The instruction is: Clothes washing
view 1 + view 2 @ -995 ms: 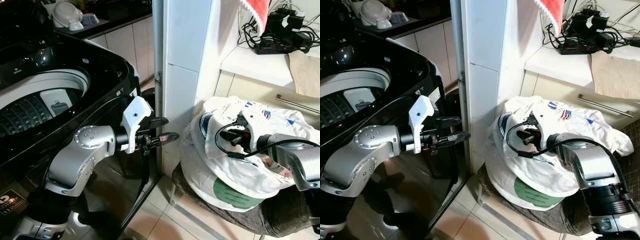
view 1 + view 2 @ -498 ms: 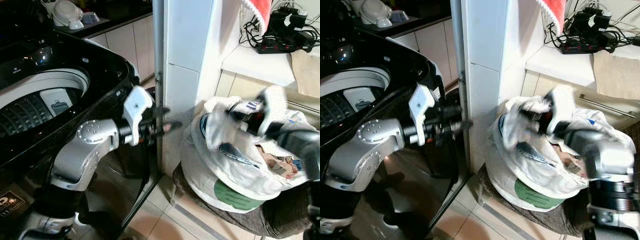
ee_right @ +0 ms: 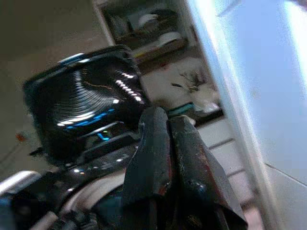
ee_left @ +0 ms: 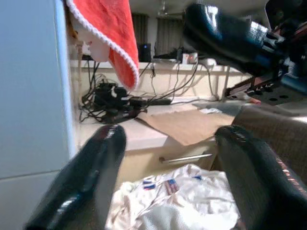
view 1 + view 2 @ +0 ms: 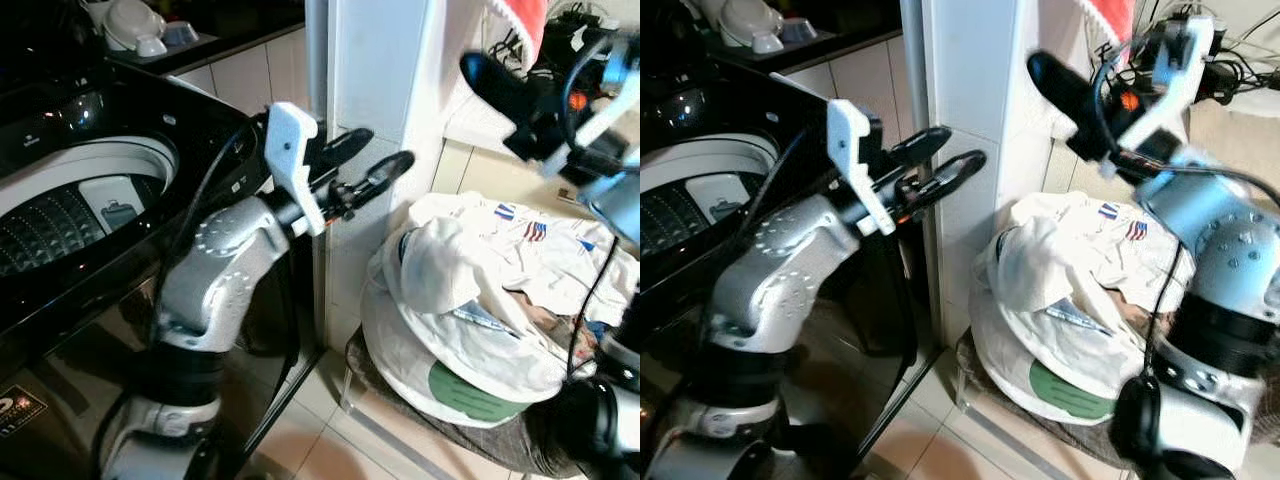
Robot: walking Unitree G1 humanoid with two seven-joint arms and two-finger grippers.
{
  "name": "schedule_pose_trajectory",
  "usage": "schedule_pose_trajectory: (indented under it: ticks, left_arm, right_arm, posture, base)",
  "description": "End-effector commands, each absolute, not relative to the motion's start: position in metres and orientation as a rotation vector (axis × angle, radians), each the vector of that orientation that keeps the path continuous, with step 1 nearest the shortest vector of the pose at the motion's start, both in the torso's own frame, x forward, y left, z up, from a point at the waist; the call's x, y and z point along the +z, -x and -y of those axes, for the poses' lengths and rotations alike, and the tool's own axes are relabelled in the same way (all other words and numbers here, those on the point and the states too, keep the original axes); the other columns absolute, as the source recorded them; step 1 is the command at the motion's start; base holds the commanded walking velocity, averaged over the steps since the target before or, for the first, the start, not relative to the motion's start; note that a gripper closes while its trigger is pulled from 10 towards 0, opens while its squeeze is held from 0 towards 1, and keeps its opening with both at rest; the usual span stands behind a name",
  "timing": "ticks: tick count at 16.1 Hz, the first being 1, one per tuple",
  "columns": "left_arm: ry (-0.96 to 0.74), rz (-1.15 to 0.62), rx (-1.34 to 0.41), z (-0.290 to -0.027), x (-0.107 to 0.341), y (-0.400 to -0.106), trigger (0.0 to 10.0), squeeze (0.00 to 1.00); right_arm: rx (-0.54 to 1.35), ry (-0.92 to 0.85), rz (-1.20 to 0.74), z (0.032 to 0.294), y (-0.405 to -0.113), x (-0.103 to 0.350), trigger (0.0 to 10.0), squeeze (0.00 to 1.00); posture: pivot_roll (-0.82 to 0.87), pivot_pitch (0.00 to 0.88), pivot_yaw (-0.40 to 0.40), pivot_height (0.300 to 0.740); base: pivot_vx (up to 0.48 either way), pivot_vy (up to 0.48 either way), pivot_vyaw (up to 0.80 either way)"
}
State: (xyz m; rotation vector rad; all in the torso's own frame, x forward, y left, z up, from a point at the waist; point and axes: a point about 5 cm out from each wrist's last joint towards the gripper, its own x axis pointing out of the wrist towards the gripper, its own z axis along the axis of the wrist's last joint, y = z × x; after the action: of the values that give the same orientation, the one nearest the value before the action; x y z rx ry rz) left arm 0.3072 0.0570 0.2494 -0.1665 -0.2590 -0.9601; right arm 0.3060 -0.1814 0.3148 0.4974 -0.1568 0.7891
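I hold my left gripper raised in front of the white tiled pillar, its two black fingers spread apart with nothing between them. Through my left wrist camera the fingers frame the heap of laundry below and a red towel hanging above a shelf with a tangle of cables and a power strip.

My right gripper is lifted high, up near the shelf edge, well above the clothes. In my right wrist view its fingers are pressed together, and I see no cloth between them.

The clothes to wash lie in a pile of white garments, just right of the pillar and below both grippers, touching neither. One white piece shows small flag patches, and a green round print shows low on the white basket that holds the clothes. The basket rests on a dark checked cushion or seat; I cannot tell which.

To my left stands the black top-loading washing machine with its lid up and the drum showing. Behind it, white bowls sit on a dark counter.
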Motion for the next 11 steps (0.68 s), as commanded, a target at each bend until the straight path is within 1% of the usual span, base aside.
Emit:
schedule_pose_trajectory:
  ticks: [1, 2, 3, 4, 5, 6, 7, 11]
  left_arm:
    - [0.15, 0.278, -0.962, -0.053, 0.254, -0.309, 10.0, 1.0]
    - [0.121, 0.275, -0.939, -0.051, 0.252, -0.31, 10.0, 1.0]
    - [0.094, 0.261, -0.917, -0.056, 0.248, -0.312, 10.0, 1.0]
    - [0.05, 0.232, -0.893, -0.065, 0.24, -0.314, 10.0, 0.77]
    - [-0.036, 0.19, -0.882, -0.074, 0.23, -0.315, 10.0, 0.05]
    - [-0.115, 0.136, -0.892, -0.082, 0.22, -0.314, 10.0, 0.0]
    - [-0.166, 0.097, -0.907, -0.088, 0.213, -0.312, 10.0, 0.0]
    - [-0.233, 0.012, -0.913, -0.103, 0.199, -0.31, 10.0, 0.0]
  right_arm:
    - [0.807, -0.445, 0.142, 0.176, -0.302, 0.32, 0.0, 0.0]
    - [0.75, -0.324, 0.06, 0.176, -0.304, 0.308, 0.0, 0.0]
    - [0.61, -0.153, -0.052, 0.184, -0.311, 0.288, 1.2, 0.0]
    - [0.499, -0.011, -0.164, 0.194, -0.316, 0.264, 10.0, 0.65]
    - [0.421, 0.075, -0.272, 0.205, -0.318, 0.24, 10.0, 1.0]
    - [0.381, 0.051, -0.316, 0.211, -0.318, 0.226, 10.0, 1.0]
    - [0.348, 0.017, -0.333, 0.216, -0.319, 0.218, 10.0, 1.0]
    - [0.277, -0.019, -0.407, 0.231, -0.326, 0.188, 10.0, 1.0]
  posture:
    - [-0.06, 0.0, 0.025, 0.74]
    - [-0.07, 0.0, 0.027, 0.74]
    - [-0.07, 0.0, 0.027, 0.74]
    - [-0.07, 0.0, 0.027, 0.74]
    - [-0.07, 0.0, 0.027, 0.74]
    - [-0.07, 0.0, 0.024, 0.74]
    - [-0.07, 0.0, 0.023, 0.74]
    - [-0.06, 0.0, 0.03, 0.74]
  base:
    - [0.0, 0.0, 0.0]
    - [0.0, 0.0, 0.0]
    - [0.0, 0.0, 0.0]
    - [0.0, 0.0, 0.0]
    - [0.0, 0.0, 0.0]
    - [0.0, 0.0, 0.0]
    - [0.0, 0.0, 0.0]
    - [0.0, 0.0, 0.0]
